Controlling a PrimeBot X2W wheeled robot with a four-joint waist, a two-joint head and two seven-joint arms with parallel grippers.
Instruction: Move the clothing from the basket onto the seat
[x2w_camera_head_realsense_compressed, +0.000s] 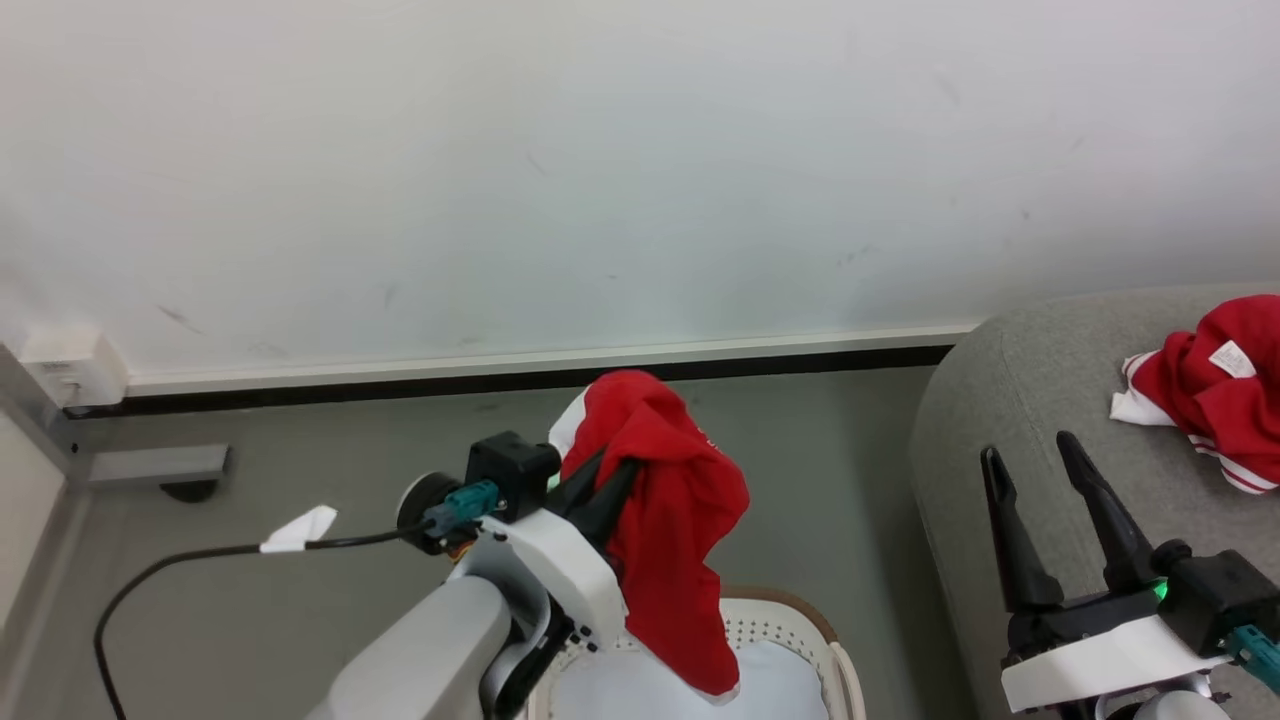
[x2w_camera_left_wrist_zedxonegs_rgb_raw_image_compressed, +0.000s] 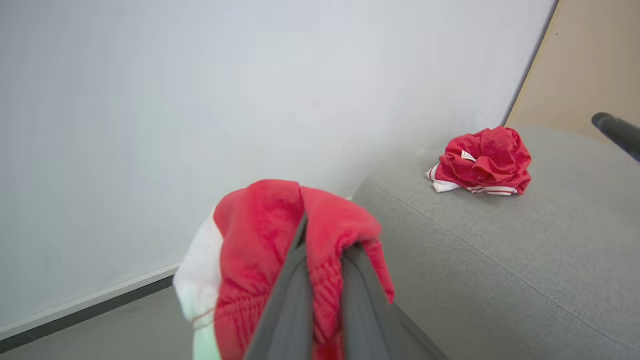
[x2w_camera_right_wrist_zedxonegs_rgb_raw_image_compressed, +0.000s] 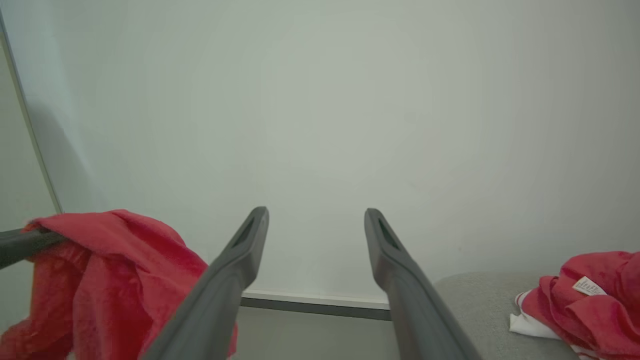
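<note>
Hanging from the left pincer (x2w_camera_head_realsense_compressed: 604, 487) at lower centre of the head view, one red garment (x2w_camera_head_realsense_compressed: 672, 510) is lifted out of the basket (x2w_camera_head_realsense_compressed: 800, 612). Its lower hem dangles over the basket's opening, and the dark fingers are clamped on a fold near its top. A second red garment (x2w_camera_head_realsense_compressed: 1215, 395), with white trim and a small tag, lies bunched on the grey seat (x2w_camera_head_realsense_compressed: 1000, 420) at the right edge of the frame. The right pincer (x2w_camera_head_realsense_compressed: 1030, 448) stands wide open and empty at lower right, over the front of the seat. Inside the basket a plain white liner cloth (x2w_camera_head_realsense_compressed: 680, 690) shows, with no red on it, though the bottom edge cuts off much of the basket. By my reading, one piece is delivered and one is raised but not yet carried across to the seat. Whether more remains I cannot tell.
</note>
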